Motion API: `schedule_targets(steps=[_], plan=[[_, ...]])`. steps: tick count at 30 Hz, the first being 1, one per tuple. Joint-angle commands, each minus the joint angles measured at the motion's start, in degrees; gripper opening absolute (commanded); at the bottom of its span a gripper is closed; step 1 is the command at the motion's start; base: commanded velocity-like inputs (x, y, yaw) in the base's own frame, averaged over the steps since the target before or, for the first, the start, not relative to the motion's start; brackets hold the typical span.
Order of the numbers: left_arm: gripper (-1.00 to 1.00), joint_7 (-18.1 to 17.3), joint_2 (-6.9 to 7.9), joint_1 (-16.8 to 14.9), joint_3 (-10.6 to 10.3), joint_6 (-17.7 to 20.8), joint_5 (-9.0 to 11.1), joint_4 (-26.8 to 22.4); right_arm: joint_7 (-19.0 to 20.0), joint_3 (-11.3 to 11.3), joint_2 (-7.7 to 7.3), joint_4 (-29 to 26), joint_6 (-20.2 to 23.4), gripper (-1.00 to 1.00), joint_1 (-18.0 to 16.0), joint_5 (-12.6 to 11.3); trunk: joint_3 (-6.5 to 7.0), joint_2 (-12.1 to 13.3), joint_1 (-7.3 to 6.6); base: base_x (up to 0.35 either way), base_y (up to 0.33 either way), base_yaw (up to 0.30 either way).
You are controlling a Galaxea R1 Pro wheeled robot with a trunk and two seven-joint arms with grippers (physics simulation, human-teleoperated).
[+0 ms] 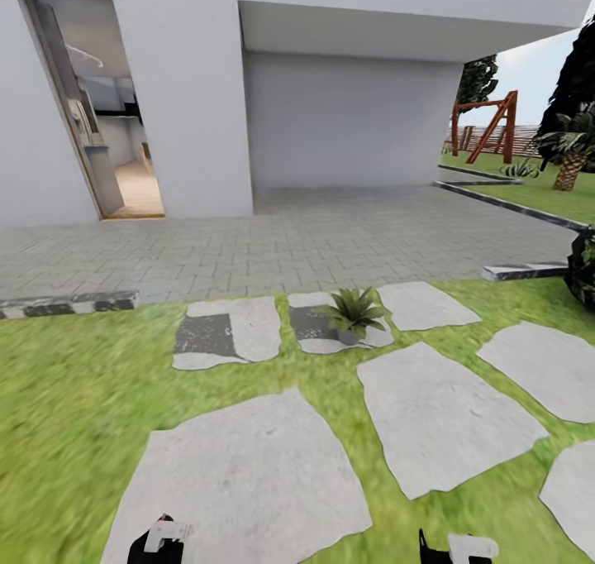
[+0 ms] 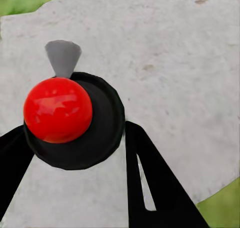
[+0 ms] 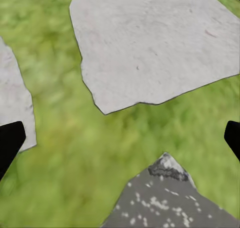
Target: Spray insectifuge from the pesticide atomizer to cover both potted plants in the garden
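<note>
Fingers [image 2: 155, 188] of the left end effector [image 2: 75, 134] stood on either side of a small object [image 2: 57, 110] with a glossy red ball on a round black body and a grey cone-shaped tip. Their edges met the black outline, but I could not tell whether they were clamped on it or only flanking it. By its nozzle-like tip this was probably the pesticide atomizer, though no green handle showed from this angle. The right end effector [image 3: 120, 138] was spread wide, with nothing between its fingertips, over lawn [image 3: 65, 153] and stepping stones [image 3: 150, 42].

In the head view both end effectors, left [image 1: 161, 539] and right [image 1: 454, 547], hung low, the left over a large stepping stone [image 1: 248, 473] and the right over grass. One potted plant [image 1: 354, 312] sat well ahead on a smaller stone [image 1: 318, 324], near the paved terrace [image 1: 289, 241] of the house [image 1: 190, 93].

As a judgement, such a sprayer would be light, rigid plastic. The smooth red ball looked slippery, so the round black body or a handle would give the surer hold, leaving the nozzle clear and pointed away. The plant's thin pointed leaves looked soft and easily bent; it needed spray, not contact.

No brand, label or writing could be read on anything.
</note>
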Motion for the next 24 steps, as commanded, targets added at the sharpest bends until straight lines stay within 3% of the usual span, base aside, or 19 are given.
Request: schedule_targets(steps=[1,15,24], plan=[[-1.0,-0.12,-0.02,-0.03,0.26,-0.17,-0.44,0.04,-0.23,-0.22,0.03,0.03,-0.14,1.0,-0.03,0.61,-0.05,-0.02,0.02,0.295,0.208,0.0],[-1.0,-0.12,-0.03,-0.03,0.26,-0.16,-0.52,0.04,-0.31,-0.24,0.03,0.04,-0.16,1.0,-0.03,0.61,-0.01,-0.02,0.02,0.295,0.165,-0.012],[-1.0,-0.12,0.01,-0.03,0.26,-0.19,-0.52,0.04,-0.31,-0.22,0.03,0.04,-0.09,1.0,-0.03,0.61,0.31,-0.02,0.02,0.3,0.13,-0.236]])
